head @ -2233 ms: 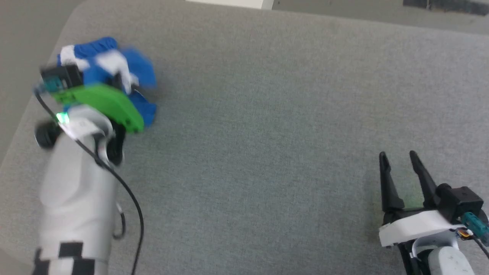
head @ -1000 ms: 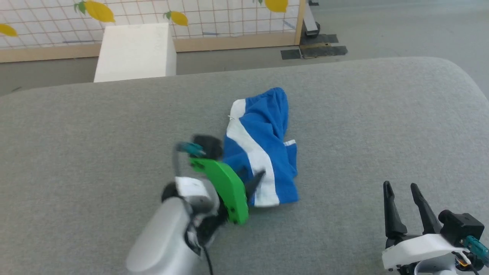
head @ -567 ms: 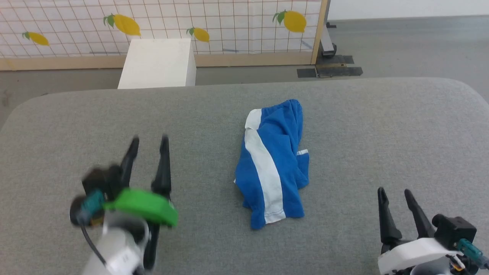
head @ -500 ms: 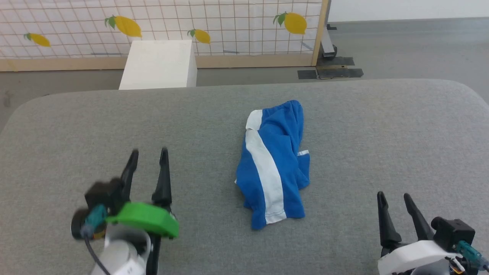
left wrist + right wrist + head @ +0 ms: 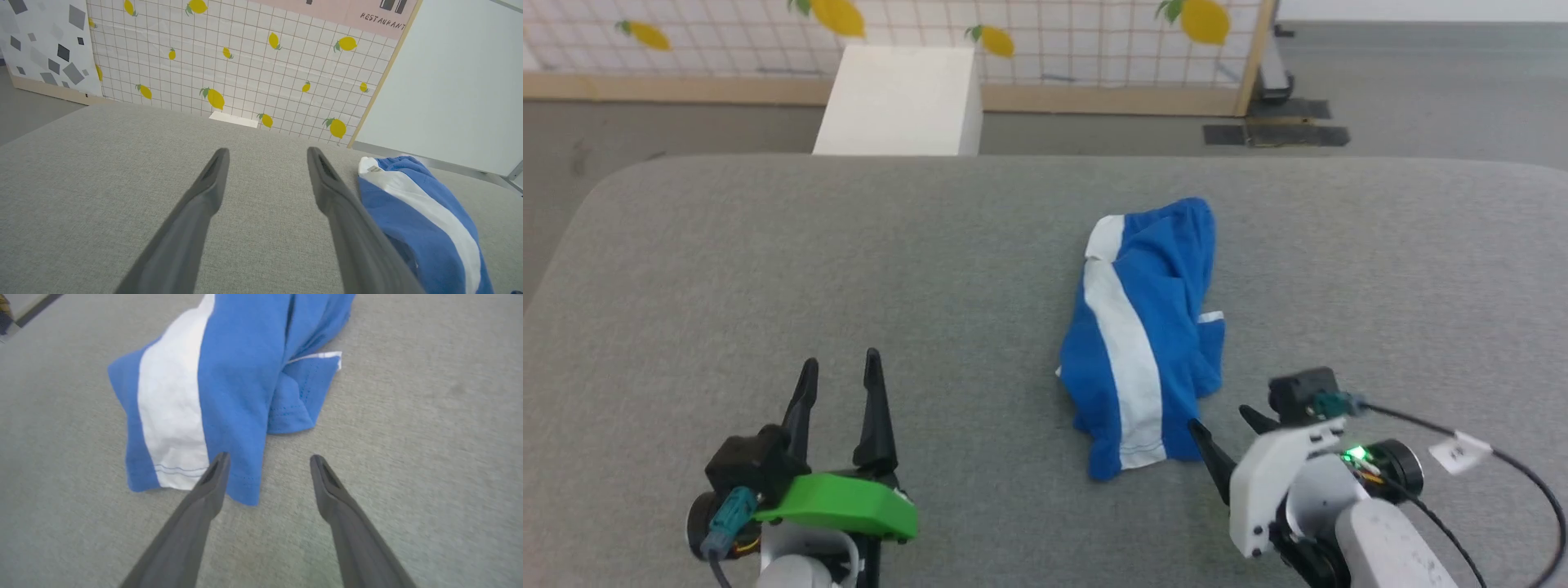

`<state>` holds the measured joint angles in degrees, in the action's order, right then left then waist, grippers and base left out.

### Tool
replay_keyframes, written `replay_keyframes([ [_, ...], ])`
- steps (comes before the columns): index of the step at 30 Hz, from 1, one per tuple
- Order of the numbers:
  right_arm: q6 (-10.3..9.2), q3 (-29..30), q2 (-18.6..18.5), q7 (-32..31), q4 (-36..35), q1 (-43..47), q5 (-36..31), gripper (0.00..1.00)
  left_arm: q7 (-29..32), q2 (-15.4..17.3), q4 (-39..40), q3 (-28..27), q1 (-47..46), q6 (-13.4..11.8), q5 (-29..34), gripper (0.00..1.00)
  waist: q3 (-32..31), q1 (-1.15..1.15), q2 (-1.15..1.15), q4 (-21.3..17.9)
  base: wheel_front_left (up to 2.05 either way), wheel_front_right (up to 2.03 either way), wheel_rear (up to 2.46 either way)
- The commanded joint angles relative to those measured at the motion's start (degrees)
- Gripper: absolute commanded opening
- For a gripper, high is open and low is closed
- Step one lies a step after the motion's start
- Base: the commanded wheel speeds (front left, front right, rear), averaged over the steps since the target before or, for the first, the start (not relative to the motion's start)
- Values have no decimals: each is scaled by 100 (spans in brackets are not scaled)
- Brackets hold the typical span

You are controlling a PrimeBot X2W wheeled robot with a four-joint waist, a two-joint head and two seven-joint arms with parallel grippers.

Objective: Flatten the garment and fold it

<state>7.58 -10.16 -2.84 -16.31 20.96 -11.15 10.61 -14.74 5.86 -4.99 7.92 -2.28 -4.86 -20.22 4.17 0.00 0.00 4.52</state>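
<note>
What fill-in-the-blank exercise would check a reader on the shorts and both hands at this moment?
1. The blue shorts carry a broad ____ stripe.
2. The shorts lie crumpled on a ____ padded surface.
3. The left hand and the right hand both stand ____, holding nothing.
4. The near hem of the shorts lies closest to the ____ hand.

Missing words: white; grey; open; right.

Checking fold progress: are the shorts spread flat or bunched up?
Bunched up. The shorts lie crumpled in a narrow heap on the grey surface, one leg tucked under the other, fabric ridged, neither flattened nor neatly folded.
</note>
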Motion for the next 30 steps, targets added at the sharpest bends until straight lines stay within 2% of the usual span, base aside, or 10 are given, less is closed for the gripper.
replay_keyframes([
  [1,-9,-32,-4,-103,129,-149,-96,100,-25,-42,20,-7,-125,61,35,100,211,0,0,239,0,0,0],
  [5,-9,-155,-4,-334,533,-388,-63,99,-25,-142,6,-88,-213,145,29,100,347,0,0,398,0,0,0],
  [6,-9,-176,-4,-312,571,-420,-69,67,-25,-154,5,-115,-212,152,31,100,354,0,0,406,0,0,0],
  [7,-9,-209,-4,-292,622,-447,-39,22,-25,-168,2,-142,-207,165,35,100,357,0,0,412,0,0,0],
  [8,-9,-244,-4,-277,659,-460,0,2,-25,-177,-1,-161,-201,175,42,100,357,0,0,413,0,0,0],
  [9,-9,-289,-4,-251,694,-472,33,0,-25,-188,-4,-185,-192,187,53,100,351,0,0,411,0,0,0],
  [23,-9,2369,-999,-286,517,-470,-661,0,-26,-271,-112,-204,-172,369,195,100,178,0,0,244,0,0,0],
  [24,-9,2452,-940,-312,527,-451,-665,40,-26,-272,-129,-204,-156,374,197,100,167,0,0,224,0,0,0],
  [25,-9,2537,-863,-292,506,-437,-662,100,-26,-273,-151,-211,-137,378,196,100,150,0,0,190,0,0,0],
  [30,-9,3030,-402,424,-12,-395,-468,100,-26,-275,-238,-201,-102,418,202,100,49,0,0,30,0,0,0],
])
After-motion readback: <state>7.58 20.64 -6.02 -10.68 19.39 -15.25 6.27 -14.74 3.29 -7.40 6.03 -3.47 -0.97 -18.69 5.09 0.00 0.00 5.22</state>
